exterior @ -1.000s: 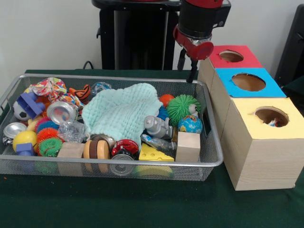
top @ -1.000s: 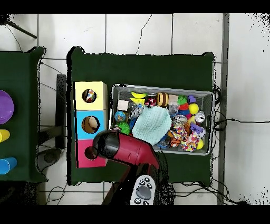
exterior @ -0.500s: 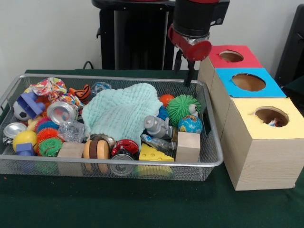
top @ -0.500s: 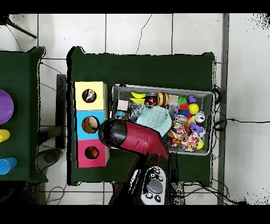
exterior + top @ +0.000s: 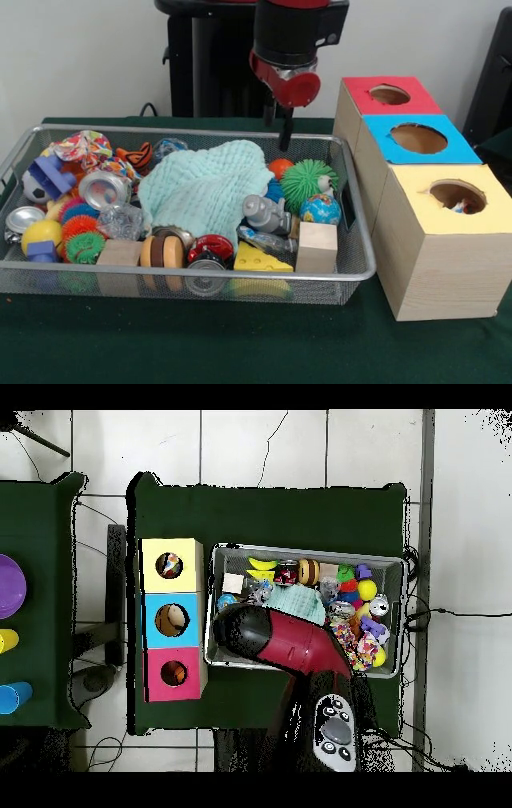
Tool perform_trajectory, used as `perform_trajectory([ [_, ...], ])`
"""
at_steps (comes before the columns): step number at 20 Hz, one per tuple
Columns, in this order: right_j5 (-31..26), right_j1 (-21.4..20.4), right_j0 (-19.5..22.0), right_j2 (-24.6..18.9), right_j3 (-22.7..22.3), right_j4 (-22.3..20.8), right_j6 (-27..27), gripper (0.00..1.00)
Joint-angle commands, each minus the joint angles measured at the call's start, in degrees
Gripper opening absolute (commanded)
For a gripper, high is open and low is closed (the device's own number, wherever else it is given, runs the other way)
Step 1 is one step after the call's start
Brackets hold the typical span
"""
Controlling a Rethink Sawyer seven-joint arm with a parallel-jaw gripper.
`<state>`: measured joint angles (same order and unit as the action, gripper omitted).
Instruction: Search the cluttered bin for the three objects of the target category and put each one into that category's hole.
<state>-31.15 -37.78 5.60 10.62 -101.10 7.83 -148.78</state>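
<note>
The wire bin (image 5: 360, 272) holds a clutter of toys, with a mint cloth (image 5: 204, 188) spread over its middle. At its right end lie a green spiky ball (image 5: 308, 180), a globe ball (image 5: 320, 210), a small orange ball (image 5: 279, 167), a wooden block (image 5: 317, 246) and a yellow cheese wedge (image 5: 256, 258). Right of the bin stand three boxes with a red-topped hole (image 5: 390, 94), a blue-topped hole (image 5: 418, 138) and a yellow-topped hole (image 5: 456, 196). My gripper (image 5: 276, 132) hangs open and empty above the bin's far rim, just over the cloth's right corner. In the overhead view the arm (image 5: 270, 639) hides it.
At the bin's left end are a crushed can (image 5: 104, 189), spiky orange and green balls (image 5: 80, 236), a soccer ball (image 5: 34, 186), a blue block (image 5: 52, 174) and a patterned cloth toy (image 5: 82, 146). Some object shows inside the yellow hole (image 5: 169, 565) and another inside the blue hole (image 5: 172, 619).
My gripper has swung from beside the red-topped box leftward in the front view, over the bin's far rim. Nothing in the bin has moved.
</note>
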Motion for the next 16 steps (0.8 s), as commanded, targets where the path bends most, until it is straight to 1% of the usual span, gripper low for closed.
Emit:
perform_trajectory([
  [1,4.1,0.2,4.9,-8.0,-3.1,-6.7,8.7,1.00],
  [5,5.0,-0.4,5.6,-8.8,-4.0,-9.3,7.4,1.00],
  [8,5.5,-1.1,6.9,-9.8,-5.1,-10.9,7.2,1.00],
  [12,5.0,-3.5,10.4,-11.8,-7.8,-13.2,9.5,1.00],
  [16,4.3,-5.9,15.6,-14.3,-9.8,-16.6,13.2,1.00],
])
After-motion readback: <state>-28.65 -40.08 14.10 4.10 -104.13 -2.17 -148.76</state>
